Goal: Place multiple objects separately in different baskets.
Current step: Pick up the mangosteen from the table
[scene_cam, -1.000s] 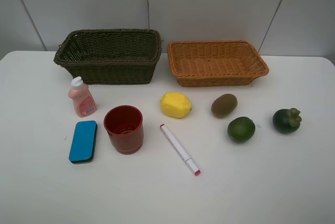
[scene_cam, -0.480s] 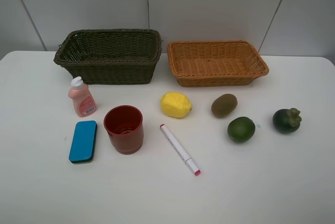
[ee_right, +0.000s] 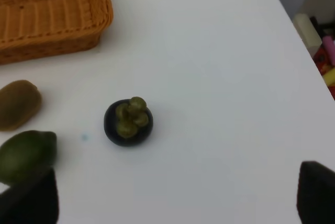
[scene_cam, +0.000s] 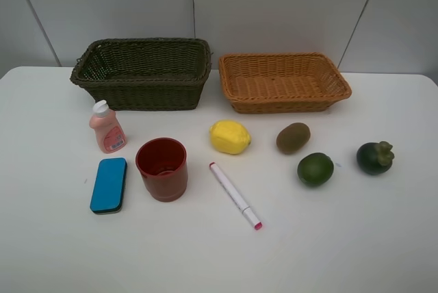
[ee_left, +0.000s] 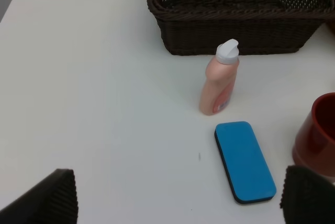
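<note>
**A:** How do the left fingers (ee_left: 49,198) stand?

**B:** They are spread wide and grip nothing. Their dark tips hang over the white counter (ee_left: 94,93). The blue eraser (ee_left: 244,161) lies flat between them, nearer to one tip. Just past it the pink bottle (ee_left: 220,80) stands upright with its white cap on. The red cup (ee_left: 320,132) stands upright beside the eraser, not touching it. Behind the bottle is the dark olive basket (ee_left: 235,25).

**A:** And the right fingers (ee_right: 316,195)?

**B:** They are wide apart as well and hold nothing. The dark green mangosteen (ee_right: 128,122) sits on the counter between them, with its leafy top up. To one side are the green lime (ee_right: 26,153) and the brown kiwi (ee_right: 18,103), near each other but apart. Beyond the kiwi is a corner of the orange-tan basket (ee_right: 52,20).

**A:** What does the high view show?

**B:** The two baskets stand just beside each other at the back of the counter, olive on the left and tan on the right. Every object lies on the counter in front of them. The yellow lemon (scene_cam: 230,136) is in the middle. The white pink-tipped marker (scene_cam: 235,196) lies slanted in front of it, with its pink end toward the near edge. The bottle, eraser and cup are to the left. The kiwi, lime and mangosteen are to the right.
</note>
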Tool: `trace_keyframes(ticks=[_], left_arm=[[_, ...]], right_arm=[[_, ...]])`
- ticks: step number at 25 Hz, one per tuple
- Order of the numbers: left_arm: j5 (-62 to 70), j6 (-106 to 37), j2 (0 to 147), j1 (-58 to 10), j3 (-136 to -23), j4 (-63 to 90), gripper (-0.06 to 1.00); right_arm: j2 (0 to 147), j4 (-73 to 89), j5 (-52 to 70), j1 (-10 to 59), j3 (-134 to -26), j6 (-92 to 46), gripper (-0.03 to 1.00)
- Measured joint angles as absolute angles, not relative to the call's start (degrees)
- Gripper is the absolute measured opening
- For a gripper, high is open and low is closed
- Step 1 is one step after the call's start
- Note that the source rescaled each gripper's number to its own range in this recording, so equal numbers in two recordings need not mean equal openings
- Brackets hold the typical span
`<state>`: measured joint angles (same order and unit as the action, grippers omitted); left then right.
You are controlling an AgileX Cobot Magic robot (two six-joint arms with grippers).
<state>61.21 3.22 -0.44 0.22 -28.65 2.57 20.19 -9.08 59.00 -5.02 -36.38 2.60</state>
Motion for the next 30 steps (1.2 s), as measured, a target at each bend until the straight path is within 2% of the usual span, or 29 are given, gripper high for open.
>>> trace_keyframes(ticks=[8, 16, 30], left_arm=[[61.2, 3.2, -0.4, 0.2, -28.6, 2.6, 1.0], [61.2, 3.2, -0.4, 0.2, -28.6, 2.6, 1.0], [61.2, 3.2, -0.4, 0.2, -28.6, 2.6, 1.0]], right_arm=[[46.6, -3.8, 54.5, -5.0, -45.9, -4.8, 1.0], [67.5, -1.7, 44.8, -5.0, -47.0, -7.5, 1.0], [89.2, 0.0, 36.7, -5.0, -47.0, -9.8, 1.0]])
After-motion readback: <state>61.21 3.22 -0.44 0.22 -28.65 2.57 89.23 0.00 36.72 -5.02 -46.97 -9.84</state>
